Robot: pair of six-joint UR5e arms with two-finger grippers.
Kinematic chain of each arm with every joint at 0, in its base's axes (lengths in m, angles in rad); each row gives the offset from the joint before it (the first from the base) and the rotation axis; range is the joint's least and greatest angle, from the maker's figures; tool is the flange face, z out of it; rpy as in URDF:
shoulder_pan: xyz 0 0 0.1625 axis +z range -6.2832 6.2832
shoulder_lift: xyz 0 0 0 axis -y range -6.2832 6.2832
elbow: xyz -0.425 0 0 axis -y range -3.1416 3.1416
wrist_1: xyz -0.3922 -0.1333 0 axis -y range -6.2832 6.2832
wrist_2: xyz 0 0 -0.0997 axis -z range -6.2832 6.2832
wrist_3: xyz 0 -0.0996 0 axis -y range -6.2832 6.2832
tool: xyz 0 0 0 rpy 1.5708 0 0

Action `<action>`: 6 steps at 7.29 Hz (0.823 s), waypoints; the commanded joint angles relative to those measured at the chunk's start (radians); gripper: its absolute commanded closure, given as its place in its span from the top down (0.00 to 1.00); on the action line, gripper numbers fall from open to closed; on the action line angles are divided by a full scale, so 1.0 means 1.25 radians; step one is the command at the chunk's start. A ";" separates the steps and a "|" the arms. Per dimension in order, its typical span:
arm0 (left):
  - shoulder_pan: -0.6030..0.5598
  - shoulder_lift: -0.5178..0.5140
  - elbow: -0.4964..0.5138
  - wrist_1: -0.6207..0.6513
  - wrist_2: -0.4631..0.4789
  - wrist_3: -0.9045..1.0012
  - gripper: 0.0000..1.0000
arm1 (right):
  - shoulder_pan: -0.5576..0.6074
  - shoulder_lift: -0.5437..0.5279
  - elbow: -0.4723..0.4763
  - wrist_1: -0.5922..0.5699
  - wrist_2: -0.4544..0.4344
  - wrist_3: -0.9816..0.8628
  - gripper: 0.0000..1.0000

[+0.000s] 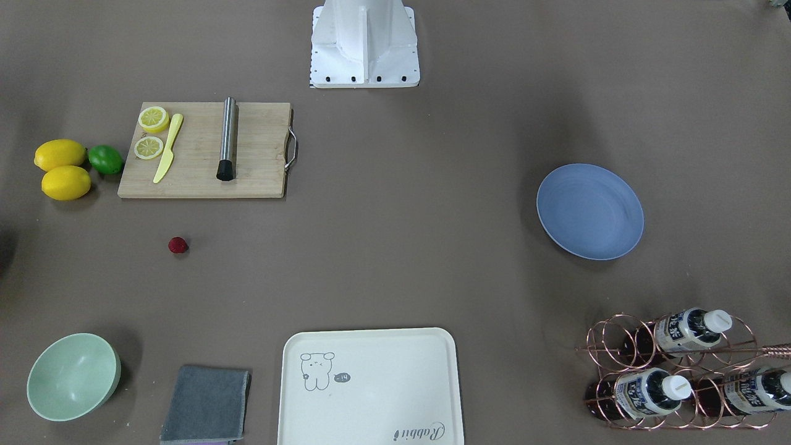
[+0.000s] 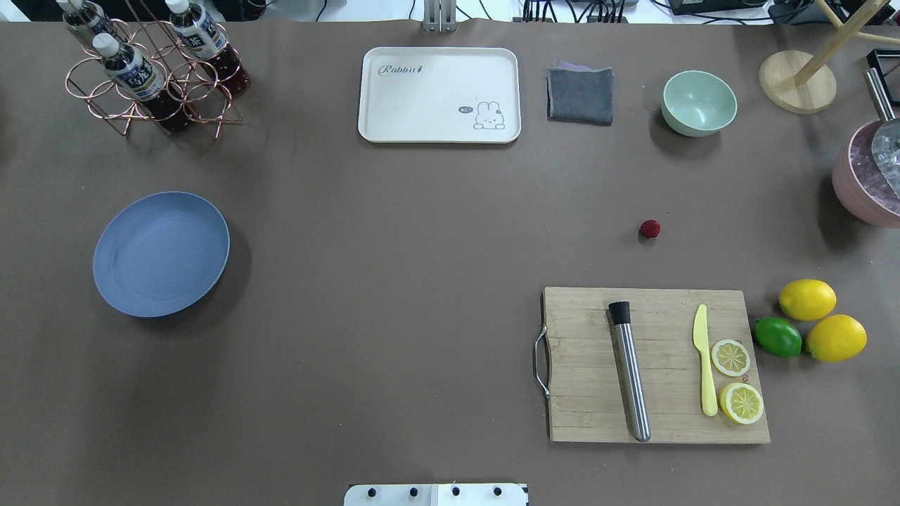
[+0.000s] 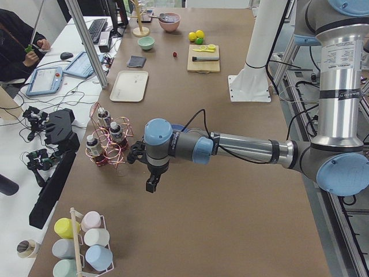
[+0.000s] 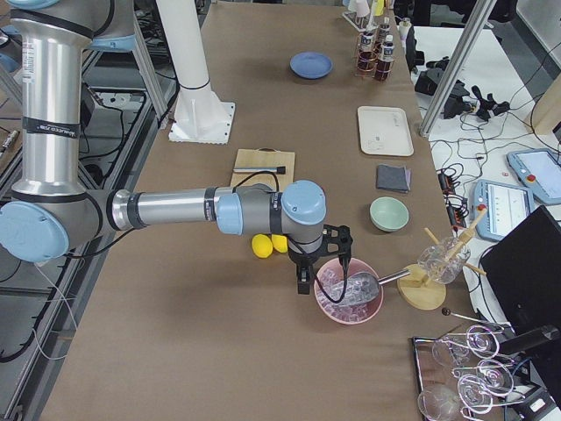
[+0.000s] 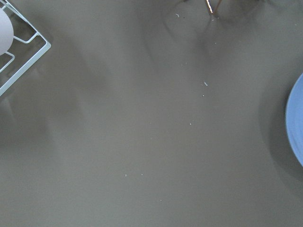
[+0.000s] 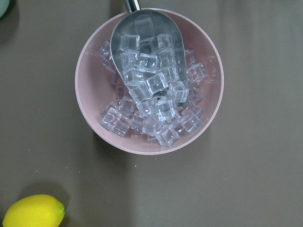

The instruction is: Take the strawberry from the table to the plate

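Observation:
The strawberry (image 1: 178,245) (image 2: 650,228), a small dark red berry, lies alone on the brown table (image 2: 394,232) between the cutting board and the green bowl. The blue plate (image 1: 590,211) (image 2: 161,254) sits empty far across the table from it, and its rim shows at the right edge of the left wrist view (image 5: 296,127). My left gripper (image 3: 151,183) hangs over bare table just beyond the plate, seen only from the side. Above the pink ice bowl (image 4: 349,294) hovers my right gripper (image 4: 323,267). Both are wide open.
A wooden cutting board (image 2: 657,364) carries a steel muddler, a yellow knife and lemon slices. Two lemons and a lime (image 2: 778,336) lie beside it. A cream tray (image 2: 439,94), grey cloth (image 2: 580,95), green bowl (image 2: 699,102) and copper bottle rack (image 2: 151,74) line the far edge.

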 commanded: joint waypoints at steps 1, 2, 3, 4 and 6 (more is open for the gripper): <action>-0.013 0.005 0.003 0.003 0.018 0.000 0.98 | 0.000 0.003 -0.014 0.003 0.001 0.000 1.00; -0.015 0.009 0.004 0.003 0.018 0.000 0.98 | 0.000 0.003 -0.014 0.003 0.002 0.000 1.00; -0.020 0.022 0.000 0.003 0.018 0.000 0.98 | 0.000 0.003 -0.014 0.004 0.001 0.000 1.00; -0.020 0.023 0.001 0.003 0.018 0.000 0.98 | 0.000 0.003 -0.014 0.004 0.001 0.001 1.00; -0.020 0.023 0.001 0.003 0.015 -0.001 0.98 | 0.000 0.003 -0.013 0.004 -0.001 0.000 1.00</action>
